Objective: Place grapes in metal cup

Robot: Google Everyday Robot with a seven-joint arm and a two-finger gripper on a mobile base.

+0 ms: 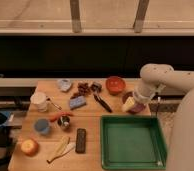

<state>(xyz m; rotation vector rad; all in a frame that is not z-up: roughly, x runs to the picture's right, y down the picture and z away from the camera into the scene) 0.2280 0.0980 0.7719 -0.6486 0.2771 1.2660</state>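
Note:
The grapes point(82, 89), a lumpy dark reddish-purple bunch, lie on the wooden table point(90, 160) at the back, left of the red-orange bowl point(115, 84). The metal cup point(64, 122) is small and shiny. It stands upright left of the table's middle, beside the blue cup point(42, 126). My gripper point(132, 104) hangs from the white arm at the table's right edge, over a dark red and yellowish thing. It is far to the right of both the grapes and the metal cup.
A green tray point(132, 159) fills the front right. A white mug point(39, 100), blue sponge point(77, 102), black tool point(103, 103), black remote point(80, 140), banana point(60, 148), apple point(29, 147) and an orange-red item point(59, 116) are spread over the table.

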